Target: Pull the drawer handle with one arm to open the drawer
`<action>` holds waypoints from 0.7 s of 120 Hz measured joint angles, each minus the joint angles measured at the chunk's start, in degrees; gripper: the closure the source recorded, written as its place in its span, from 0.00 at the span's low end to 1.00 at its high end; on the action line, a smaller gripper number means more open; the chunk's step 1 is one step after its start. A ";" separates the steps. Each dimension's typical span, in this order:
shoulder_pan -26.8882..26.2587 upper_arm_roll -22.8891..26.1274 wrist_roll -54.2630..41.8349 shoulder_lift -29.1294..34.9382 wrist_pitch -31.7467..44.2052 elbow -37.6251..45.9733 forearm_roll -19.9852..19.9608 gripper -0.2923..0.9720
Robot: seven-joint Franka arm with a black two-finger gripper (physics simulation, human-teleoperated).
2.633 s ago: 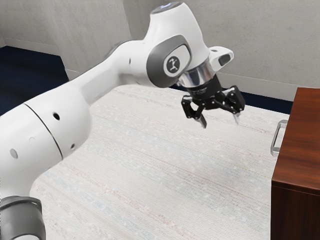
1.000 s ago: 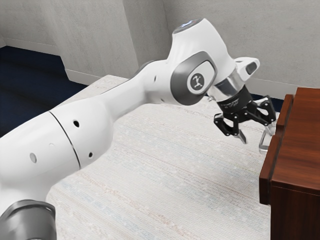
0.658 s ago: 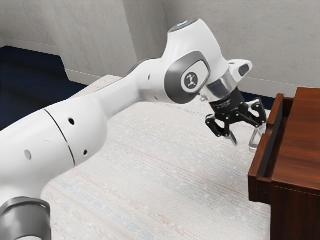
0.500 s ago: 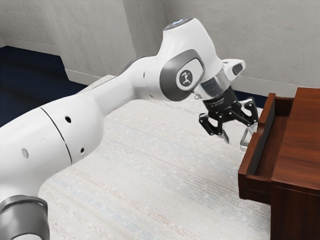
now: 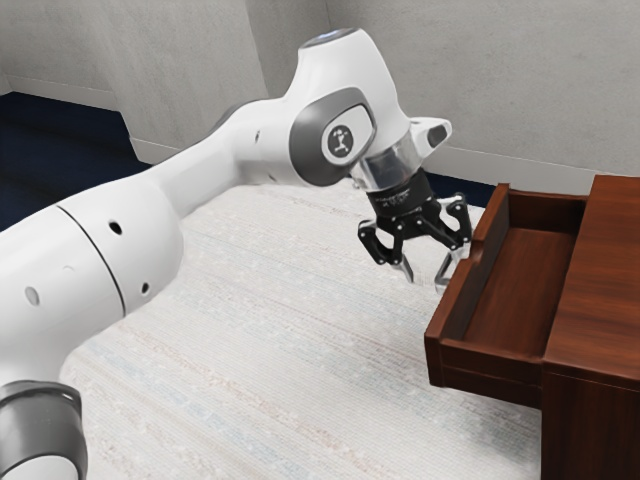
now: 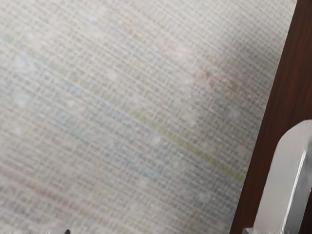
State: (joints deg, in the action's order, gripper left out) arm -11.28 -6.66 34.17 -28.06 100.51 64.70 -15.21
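Note:
A dark wooden cabinet (image 5: 598, 300) stands at the exterior view's right. Its top drawer (image 5: 515, 290) is pulled well out toward the left, and its inside looks empty. A grey metal handle (image 5: 443, 273) sits on the drawer front. My black gripper (image 5: 430, 262) hangs right at that handle, fingers spread wide. One finger (image 5: 456, 245) is against the handle; the other (image 5: 406, 266) hangs free over the carpet. In the wrist view the handle (image 6: 288, 183) rises just beside the hand, against the dark drawer front (image 6: 285, 92).
A pale woven carpet (image 5: 300, 350) covers the floor under the arm and runs up to the cabinet. Grey walls close off the back, with a dark blue floor strip (image 5: 60, 150) at the exterior view's left.
My gripper has moved toward the exterior view's left with the handle, and the drawer has slid from shut to far out of the cabinet.

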 joint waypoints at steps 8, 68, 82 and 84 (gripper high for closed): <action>-0.03 -0.35 -0.20 0.26 -0.55 -0.01 -0.08 0.43; 0.03 -3.57 -2.42 2.82 -4.28 0.02 -0.40 0.43; 0.03 -3.62 -2.87 3.32 -4.66 -0.01 -0.62 0.43; 0.03 -3.62 -2.92 3.39 -4.70 -0.02 -0.63 0.43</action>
State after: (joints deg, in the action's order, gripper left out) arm -11.25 -10.28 31.25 -24.67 95.81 64.67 -15.84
